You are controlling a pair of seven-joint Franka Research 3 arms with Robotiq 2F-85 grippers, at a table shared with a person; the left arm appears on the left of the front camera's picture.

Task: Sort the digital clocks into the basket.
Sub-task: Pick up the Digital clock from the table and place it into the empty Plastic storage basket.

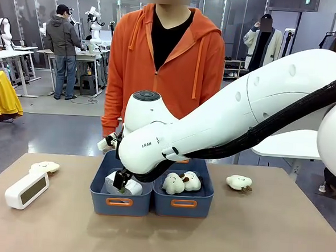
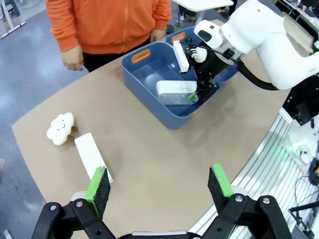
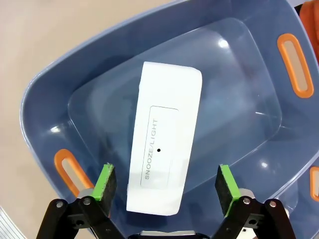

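Observation:
One white digital clock [image 3: 164,149] lies flat on the floor of the left blue basket [image 3: 45,114], its SNOOZE/LIGHT top facing up. My right gripper [image 3: 165,183] hangs open just above it, green pads on either side and apart from it. From the front, the right gripper [image 1: 120,186] dips into that basket [image 1: 120,202] over the clock [image 1: 131,186]. A second digital clock [image 1: 27,189] lies on the table at the left. My left gripper [image 2: 158,184] is open and high above the table, with that clock [image 2: 92,155] below its left finger.
A twin blue tub [image 1: 183,204] to the right holds two cream plush toys [image 1: 181,183]. Other plush toys lie at the table's left [image 1: 44,167] and right [image 1: 238,182]. A person in an orange hoodie [image 1: 166,63] stands at the far edge behind the tubs.

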